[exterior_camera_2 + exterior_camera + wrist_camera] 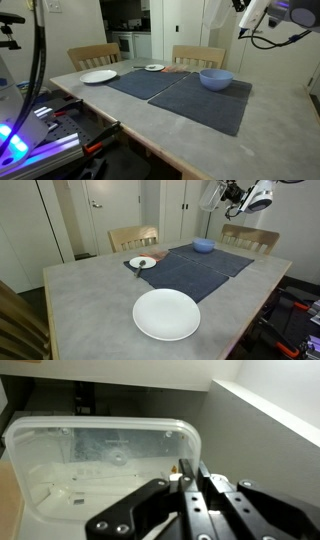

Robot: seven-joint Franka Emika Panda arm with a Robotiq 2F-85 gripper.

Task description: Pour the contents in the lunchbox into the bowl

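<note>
The pincer (188,470) is clamped on the lunchbox (100,455) rim, raised above and right of the bowl (203,245). The lunchbox looks empty.

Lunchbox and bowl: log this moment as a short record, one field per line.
tool: shut on the rim of the lunchbox, high above the table
lunchbox: clear plastic, off the table, held by one edge
lunchbox contents: none to be seen
bowl: light blue, upright on the dark mat
bowl contents: not visible
small white plate: at the mat's edge
large white plate: on bare tabletop
</note>
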